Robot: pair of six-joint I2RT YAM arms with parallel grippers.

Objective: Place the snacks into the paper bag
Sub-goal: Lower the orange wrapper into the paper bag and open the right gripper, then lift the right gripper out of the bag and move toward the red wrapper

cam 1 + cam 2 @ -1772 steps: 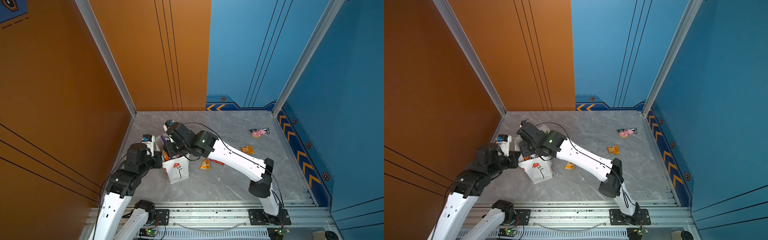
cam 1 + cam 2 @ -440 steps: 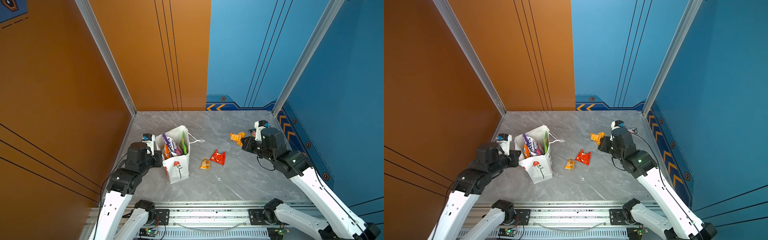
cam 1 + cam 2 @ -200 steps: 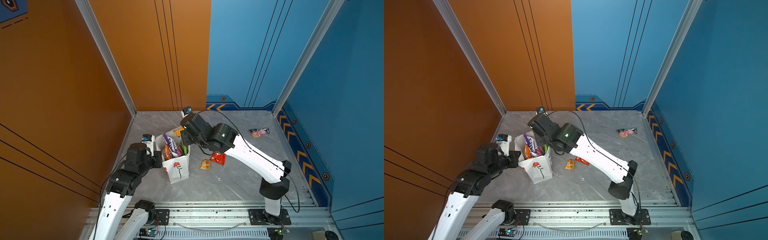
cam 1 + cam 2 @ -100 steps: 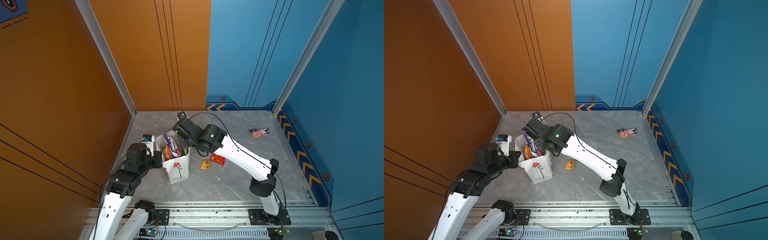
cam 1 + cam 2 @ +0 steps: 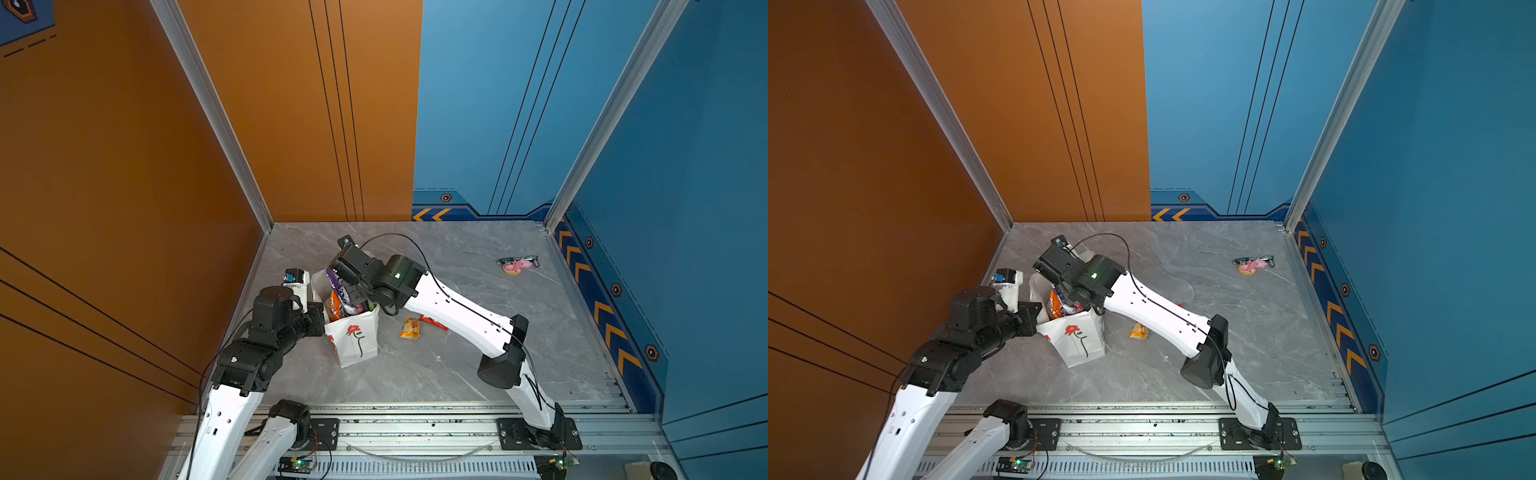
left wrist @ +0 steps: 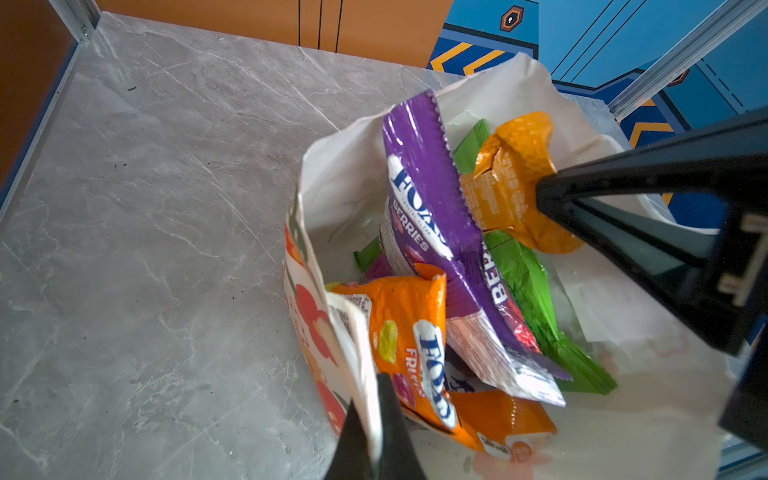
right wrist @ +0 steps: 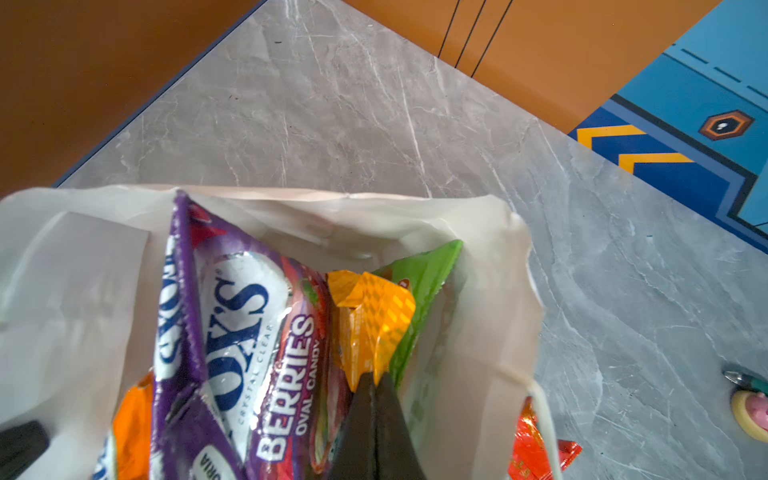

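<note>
The right arm reaches across the middle, and its jaws are closed on one end of a tiny crinkly orange-yellow foil packet. The packet hangs from them in the mouth of the tall white paper gift bag with a red flower printed on its front. In the right wrist view the packet points away from the jaws, with its long axis running down into the bag. It sits between the tall purple plastic sweet packet and the large green plastic packet that leans toward the far wall. An orange plastic sweet packet sits lower, against the flowered wall. The left arm comes at the bag from the opposite side, and its jaws are closed on the rim of that flowered wall, pinching the paper and holding the mouth apart. The held packet is thus inside the rim with the bag under it, so the move at hand looks like a plain release. I judge it should drop into the gap beside the purple packet. Two snacks are not yet in: a second tiny orange-yellow packet and a small red foil packet. They lie on the grey marble bench just beside the bag, on the right arm's side, so that arm is the nearer one for them. The small pink toy figurine lies well apart, near the right wall.
</note>
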